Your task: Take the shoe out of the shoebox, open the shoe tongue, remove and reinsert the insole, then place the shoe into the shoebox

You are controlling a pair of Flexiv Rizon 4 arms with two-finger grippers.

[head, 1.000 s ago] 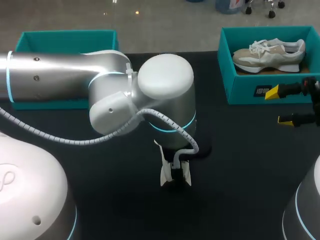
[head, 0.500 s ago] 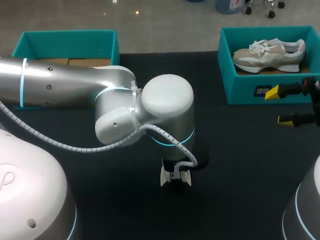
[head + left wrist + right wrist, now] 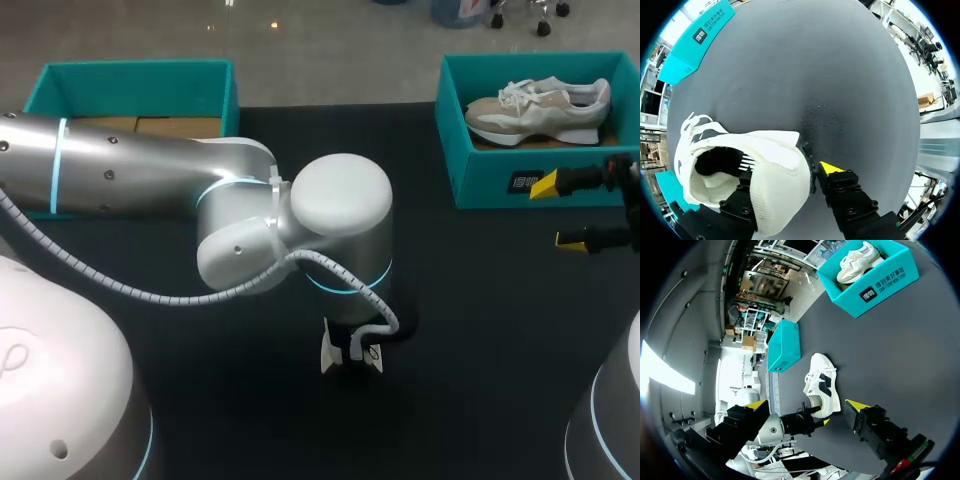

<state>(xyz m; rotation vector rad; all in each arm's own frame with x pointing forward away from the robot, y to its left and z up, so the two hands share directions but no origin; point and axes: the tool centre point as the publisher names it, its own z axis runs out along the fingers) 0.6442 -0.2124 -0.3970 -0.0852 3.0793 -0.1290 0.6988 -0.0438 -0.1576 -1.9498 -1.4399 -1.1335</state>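
A white shoe with black side stripes lies on the black table near the middle. My left gripper is shut on its heel, one finger inside the collar and the yellow-tipped finger against the back. In the head view my left arm hides most of the shoe and the left gripper. My right gripper is open at the right edge, holding nothing, in front of the teal shoebox. In the right wrist view the right gripper faces the shoe from a distance.
A beige and white shoe lies in the right shoebox. A second teal box stands at the back left. My left arm's big elbow hangs over the table's middle.
My left arm has shifted slightly and dropped lower over the shoe. Its fingers have closed in on the heel. The right arm has stayed where it was.
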